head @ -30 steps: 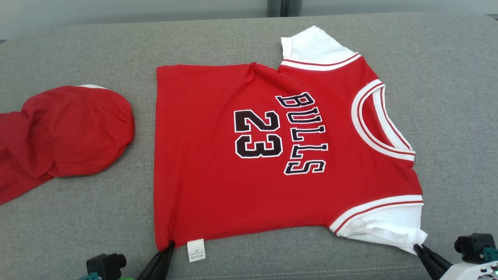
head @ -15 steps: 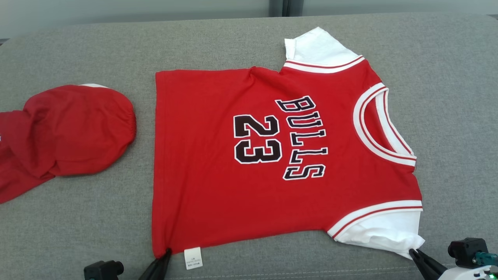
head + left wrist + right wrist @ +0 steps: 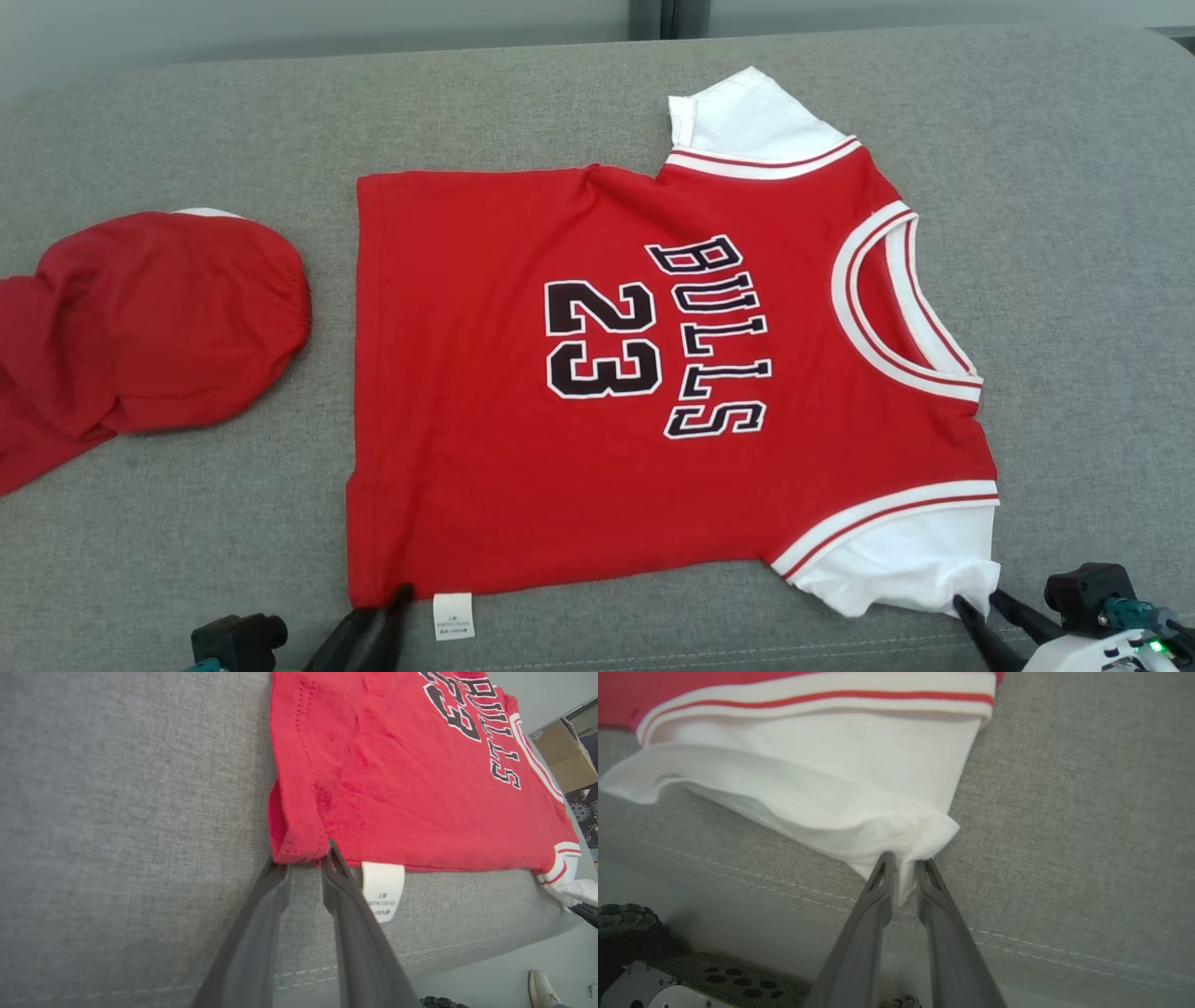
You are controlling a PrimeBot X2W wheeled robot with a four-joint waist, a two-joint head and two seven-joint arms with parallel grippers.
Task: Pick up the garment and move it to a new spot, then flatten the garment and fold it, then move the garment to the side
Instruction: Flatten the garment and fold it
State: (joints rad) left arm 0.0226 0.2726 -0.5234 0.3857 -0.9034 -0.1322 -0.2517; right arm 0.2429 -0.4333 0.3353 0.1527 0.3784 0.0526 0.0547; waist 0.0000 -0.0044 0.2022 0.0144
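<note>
The grey upholstered surface [image 3: 1074,233] stretches ahead of both jaws and out to either side of them. Its stitched front edge runs just under their tips. A pale wall [image 3: 280,23] rises behind it, far beyond the jaws, and a pale floor [image 3: 490,970] lies below the front edge.

The red jersey [image 3: 485,448] lies flat and front up on the surface, directly ahead of the jaws, printed BULLS and 23. Its near side runs from the left jaws to the right jaws, with the hem at the left end and the neckline at the right.

A bunched red cloth [image 3: 159,327] with a gathered edge sits well to the left of the left jaws, apart from the jersey.

In the left wrist view a cardboard box [image 3: 558,753] stands off the surface, far ahead and to the right of the left jaws. What it holds cannot be seen.

The jersey's near white sleeve [image 3: 906,560] reaches to the right jaws. Their dark fingers [image 3: 859,942] stand narrowly apart, with the sleeve's corner lying between the tips.

The left jaws' fingers [image 3: 254,933] are slightly apart, and their tips touch the near hem corner. A white label [image 3: 382,886] hangs from the seam just to the right of them.

A pale shoe [image 3: 542,987] rests on the floor, below and right of the left jaws.
</note>
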